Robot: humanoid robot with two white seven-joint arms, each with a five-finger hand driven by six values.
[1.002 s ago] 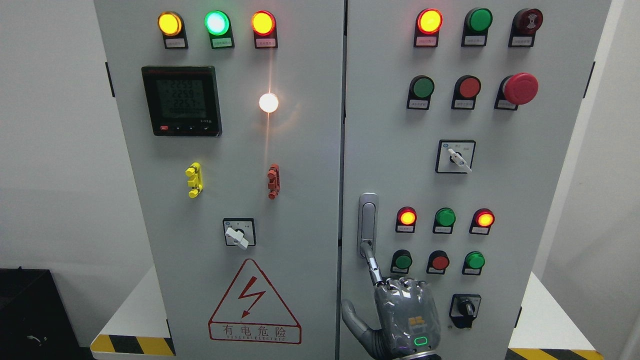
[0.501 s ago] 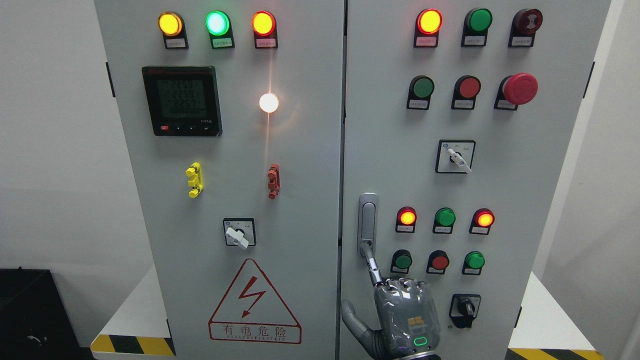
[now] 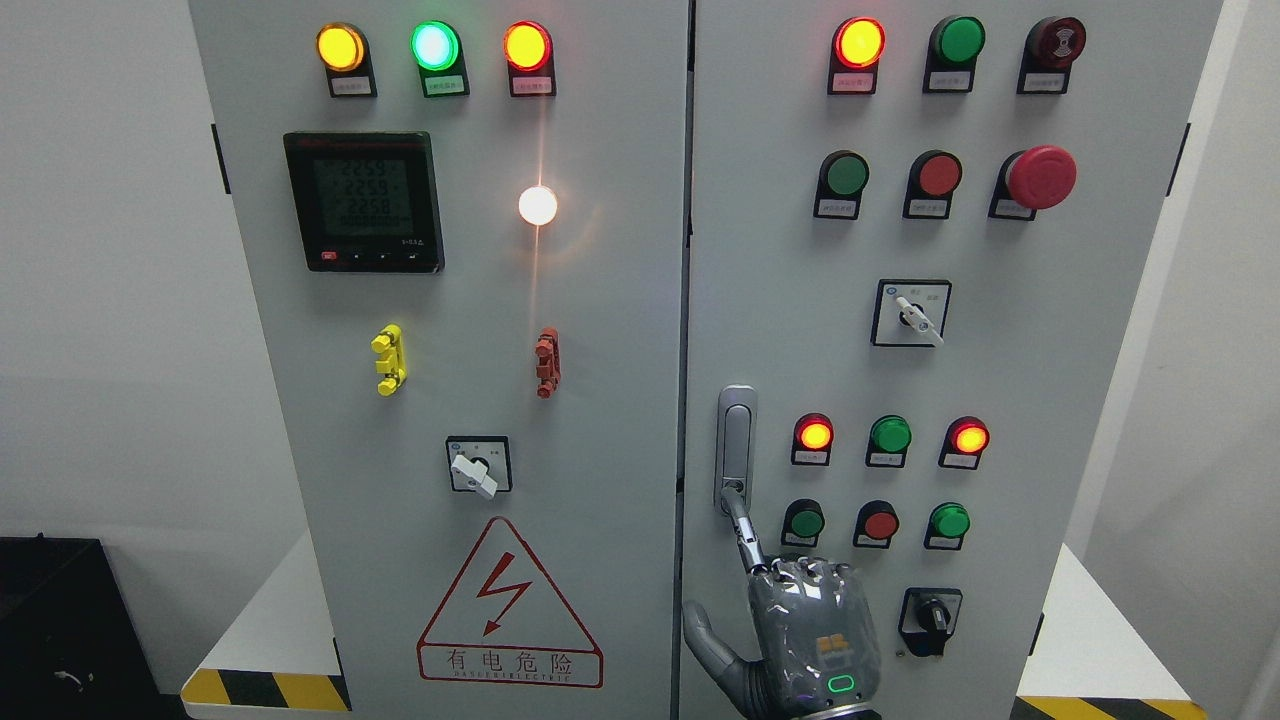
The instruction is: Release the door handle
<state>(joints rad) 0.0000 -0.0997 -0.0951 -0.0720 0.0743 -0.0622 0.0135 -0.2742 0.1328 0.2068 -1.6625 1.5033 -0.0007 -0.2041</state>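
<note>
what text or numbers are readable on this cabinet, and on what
"有电危险": red-bordered triangular lightning warning sign on the grey left door; the tiny line beneath is unreadable.
"2259", "2258", "2258": black digital meter, roughly, as the digits are faint.
Small labels under the round indicator lamps and on the white rotary selector switches: too small to read.

hand (image 3: 805,630) | grey metal | jointed fingers | green light, orange mark

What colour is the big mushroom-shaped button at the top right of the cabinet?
The mushroom button is red, seen clearly in the head view.
</note>
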